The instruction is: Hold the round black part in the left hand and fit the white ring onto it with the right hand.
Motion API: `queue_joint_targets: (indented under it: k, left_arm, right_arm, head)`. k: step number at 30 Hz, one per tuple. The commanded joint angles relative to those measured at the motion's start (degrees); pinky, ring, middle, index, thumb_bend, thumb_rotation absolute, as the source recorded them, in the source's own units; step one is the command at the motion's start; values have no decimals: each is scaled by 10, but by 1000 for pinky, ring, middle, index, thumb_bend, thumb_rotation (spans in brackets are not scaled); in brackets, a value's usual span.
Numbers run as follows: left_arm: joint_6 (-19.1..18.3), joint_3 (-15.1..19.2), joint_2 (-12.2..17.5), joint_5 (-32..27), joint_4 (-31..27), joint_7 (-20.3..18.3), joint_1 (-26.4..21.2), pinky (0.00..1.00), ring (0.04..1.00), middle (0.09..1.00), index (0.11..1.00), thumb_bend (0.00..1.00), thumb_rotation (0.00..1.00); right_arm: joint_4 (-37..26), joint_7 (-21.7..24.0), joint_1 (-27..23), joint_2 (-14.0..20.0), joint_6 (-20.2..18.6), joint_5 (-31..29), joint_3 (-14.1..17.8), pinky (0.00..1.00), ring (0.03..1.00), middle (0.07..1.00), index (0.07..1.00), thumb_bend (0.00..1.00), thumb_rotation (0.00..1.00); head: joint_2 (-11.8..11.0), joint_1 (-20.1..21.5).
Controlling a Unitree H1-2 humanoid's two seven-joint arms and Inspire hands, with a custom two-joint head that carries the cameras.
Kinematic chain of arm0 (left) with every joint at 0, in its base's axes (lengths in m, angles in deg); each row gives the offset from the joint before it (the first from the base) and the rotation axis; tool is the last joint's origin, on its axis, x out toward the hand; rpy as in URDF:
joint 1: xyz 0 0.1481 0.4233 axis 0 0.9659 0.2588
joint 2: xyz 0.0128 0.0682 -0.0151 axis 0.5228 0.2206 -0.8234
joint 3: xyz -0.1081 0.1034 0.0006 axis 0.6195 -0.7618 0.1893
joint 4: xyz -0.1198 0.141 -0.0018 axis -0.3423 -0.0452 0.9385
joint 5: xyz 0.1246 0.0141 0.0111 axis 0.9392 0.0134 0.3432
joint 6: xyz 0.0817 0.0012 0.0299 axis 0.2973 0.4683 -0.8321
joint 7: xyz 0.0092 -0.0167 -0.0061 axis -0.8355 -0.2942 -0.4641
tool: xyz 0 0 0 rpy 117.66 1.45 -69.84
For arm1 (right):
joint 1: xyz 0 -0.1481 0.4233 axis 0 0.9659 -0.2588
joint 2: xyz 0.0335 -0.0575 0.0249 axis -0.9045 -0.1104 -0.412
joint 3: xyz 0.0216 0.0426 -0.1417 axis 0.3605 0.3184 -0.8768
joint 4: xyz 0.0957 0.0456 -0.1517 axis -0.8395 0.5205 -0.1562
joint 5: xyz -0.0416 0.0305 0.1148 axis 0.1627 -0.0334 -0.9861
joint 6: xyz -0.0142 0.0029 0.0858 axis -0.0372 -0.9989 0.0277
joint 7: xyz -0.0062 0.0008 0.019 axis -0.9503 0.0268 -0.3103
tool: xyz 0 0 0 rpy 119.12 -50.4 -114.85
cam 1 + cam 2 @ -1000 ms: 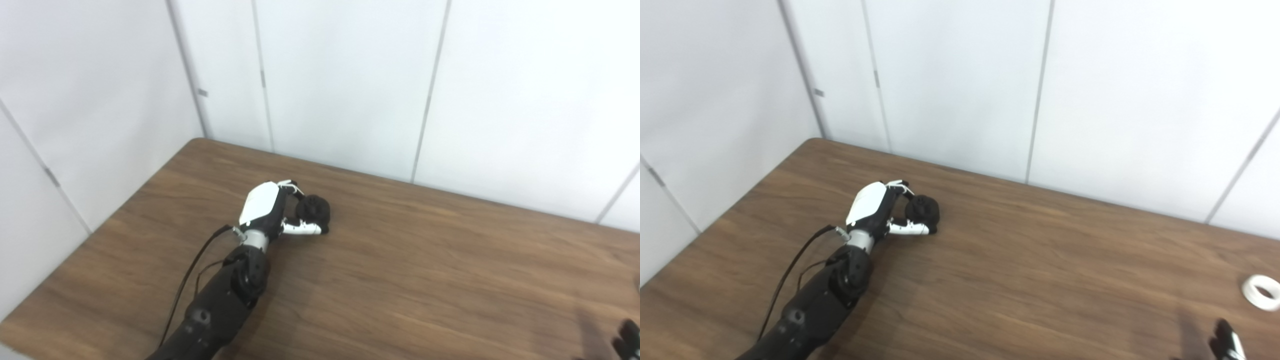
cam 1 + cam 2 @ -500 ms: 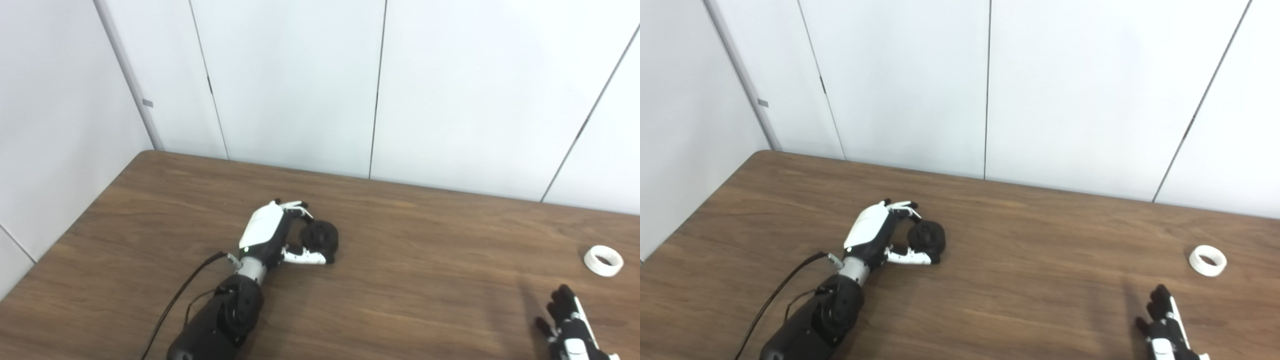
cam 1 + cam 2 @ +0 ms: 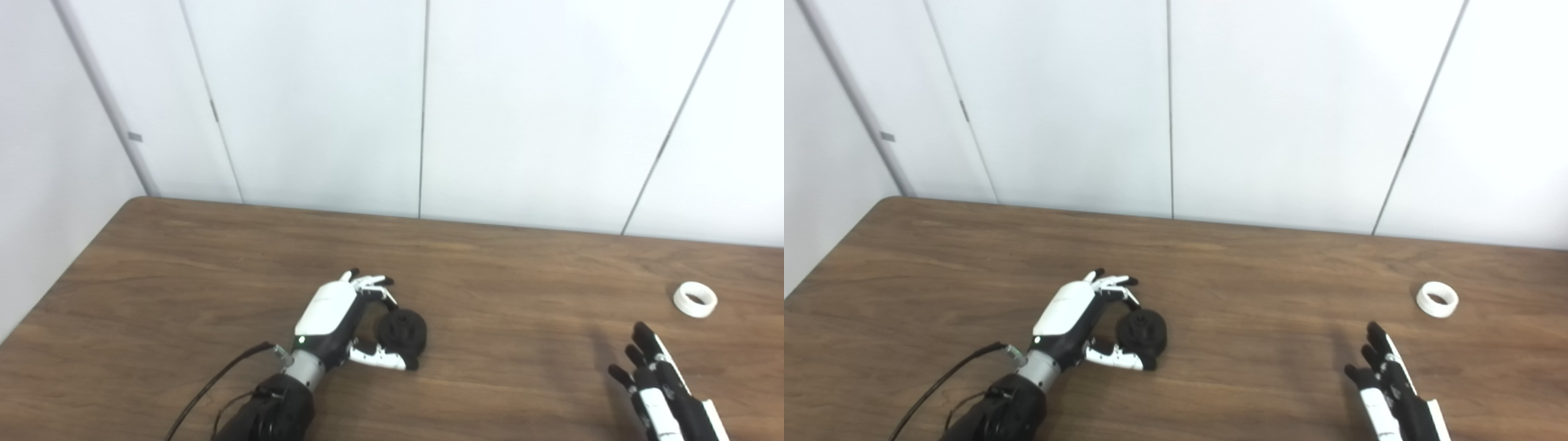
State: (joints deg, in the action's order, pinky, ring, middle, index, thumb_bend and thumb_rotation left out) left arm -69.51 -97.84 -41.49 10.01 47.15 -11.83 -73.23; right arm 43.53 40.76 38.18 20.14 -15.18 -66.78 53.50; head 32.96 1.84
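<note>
The left hand [image 3: 343, 321] curls its fingers and thumb around the round black part [image 3: 401, 331] on the table [image 3: 184, 269]. The right hand [image 3: 664, 398], fingers spread and empty, lies near the white ring [image 3: 694, 299], not touching it.

Bare lab booth: white wall panels [image 3: 318, 104]; wooden table [image 3: 184, 269]

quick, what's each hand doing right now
Left hand: fingers curled around the round black part, which sits on the table.
Right hand: open, empty, short of the white ring.
</note>
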Motion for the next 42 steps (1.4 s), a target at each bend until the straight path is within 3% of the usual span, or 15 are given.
queue_joint_targets:
  k: [1,6,12,18,26,33,37,42]
  left_arm:
    - [34,-26,-2,19,-26,-31,3,1000,877,857,477,515,48]
    - [42,-47,-5,28,-40,-51,5,1000,884,864,478,514,49]
    - [51,-61,-7,27,-56,-69,9,1000,884,859,478,515,49]
    - [62,-69,-10,27,-77,-90,19,1000,884,856,478,514,48]
    - [85,-78,-10,23,-78,-100,26,1000,879,854,477,514,47]
    - [105,-82,-16,16,-73,-106,31,1000,879,852,478,514,46]
    - [116,-82,-19,12,-60,-104,31,1000,872,851,478,514,46]
    - [120,-72,-14,2,-60,-108,31,1000,873,854,478,513,45]
  right_arm:
    - [-40,-9,113,-43,14,-14,-15,889,986,992,939,506,676]
    - [-37,-17,111,-38,28,-4,-26,873,978,989,939,457,695]
    - [-45,-31,114,-45,17,-3,-37,877,959,966,921,477,674]
    - [-47,-42,118,-43,21,-5,-52,883,966,971,931,559,685]
    - [-51,-53,125,-42,23,10,-67,891,963,970,930,540,690]
    - [-49,-66,126,-41,26,17,-78,890,961,968,929,588,703]
    - [-47,-71,125,-41,28,20,-82,884,958,968,928,637,715]
    - [-53,-78,117,-40,34,34,-88,870,952,965,928,633,700]
  head:
    - [2,3]
    - [6,12]
    - [10,28]
    - [14,38]
    - [19,54]
    - [17,68]
    - [17,88]
    - [12,142]
